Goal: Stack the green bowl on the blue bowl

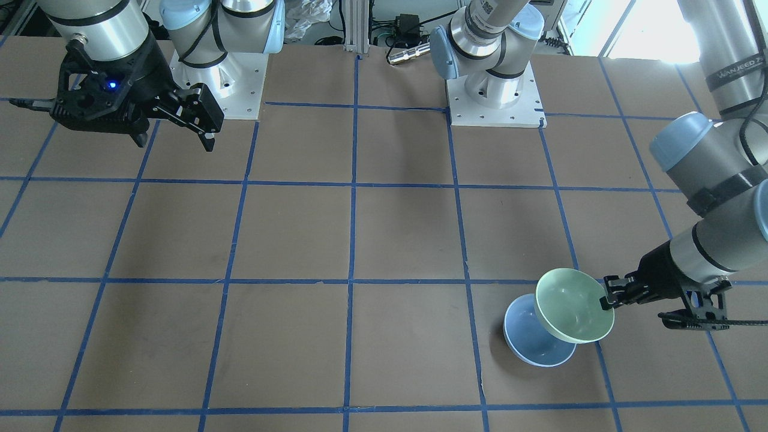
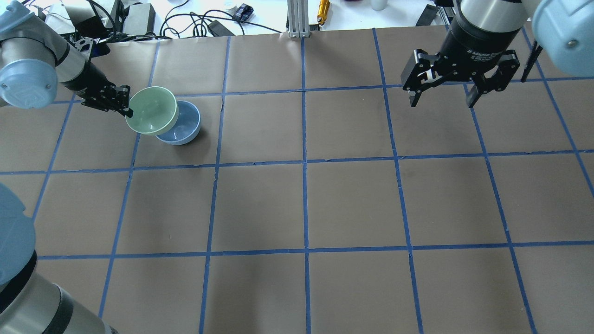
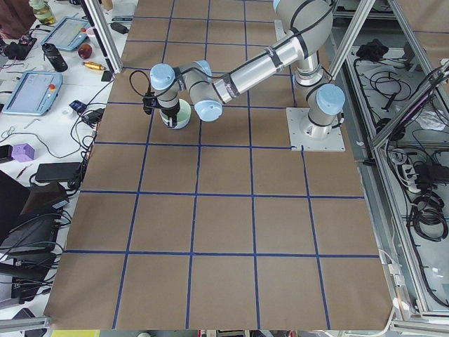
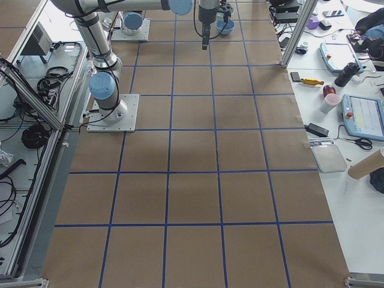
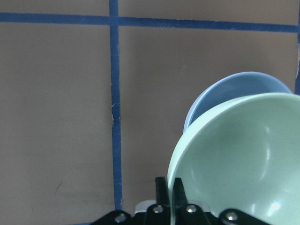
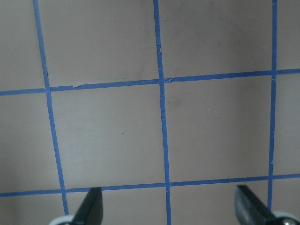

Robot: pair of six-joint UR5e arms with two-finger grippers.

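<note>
The pale green bowl (image 2: 152, 110) hangs tilted in the air, pinched at its rim by my left gripper (image 2: 126, 110), which is shut on it. It partly overlaps the light blue bowl (image 2: 182, 127), which sits on the brown table. Both show in the front view, green bowl (image 1: 573, 306) over blue bowl (image 1: 531, 333), with the left gripper (image 1: 607, 300) at the green rim. The left wrist view shows the green bowl (image 5: 243, 159) in front of the blue bowl (image 5: 234, 91). My right gripper (image 2: 443, 90) is open and empty, high over the far side of the table.
The table is brown paper with a blue tape grid (image 2: 304, 160). Cables and small devices (image 2: 139, 18) lie past the far edge. The arm bases (image 1: 495, 90) stand at the robot's side. A side table with tablets and tools (image 4: 354, 108) stands along one side of the table.
</note>
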